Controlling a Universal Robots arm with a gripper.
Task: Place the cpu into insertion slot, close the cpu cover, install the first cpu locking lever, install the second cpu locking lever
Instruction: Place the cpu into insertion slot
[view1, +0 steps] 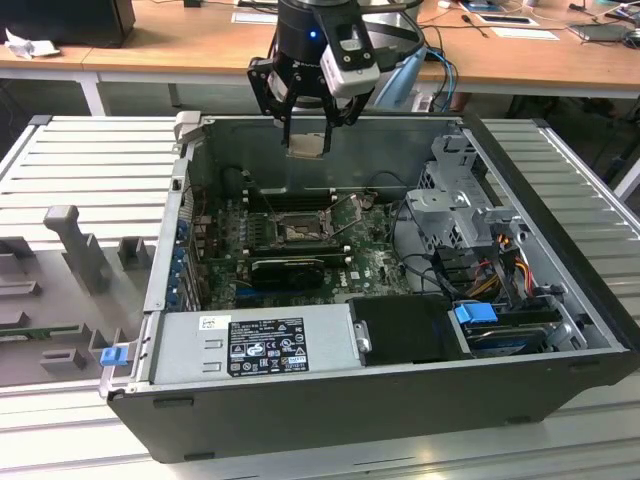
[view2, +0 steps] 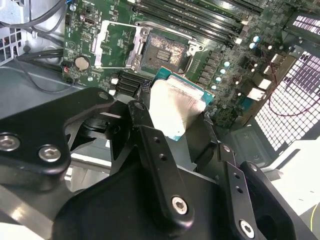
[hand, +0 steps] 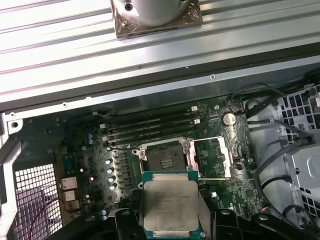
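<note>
My gripper (view1: 306, 136) hangs over the open computer case, shut on the cpu (view1: 306, 146), a flat silver-grey square held by its edges between the two black fingers (view2: 146, 127). In both wrist views the cpu (hand: 170, 202) (view2: 176, 106) hovers above the green board, short of the insertion slot (hand: 162, 160) (view2: 163, 50). The slot (view1: 297, 232) is bare, its dark centre exposed. The cpu cover (hand: 212, 157) (view2: 117, 45) is swung open and lies flat beside the slot. Thin wire levers (view1: 348, 212) stand released at the socket's sides.
Long black memory slots (view1: 285, 200) run just behind the socket, and a black graphics card (view1: 288, 268) lies in front. A power supply (view1: 260, 340), drive cage (view1: 455, 200) and cables (view1: 500, 260) take up the case's front and the exterior view's right. Grey fixtures (view1: 75, 245) stand outside.
</note>
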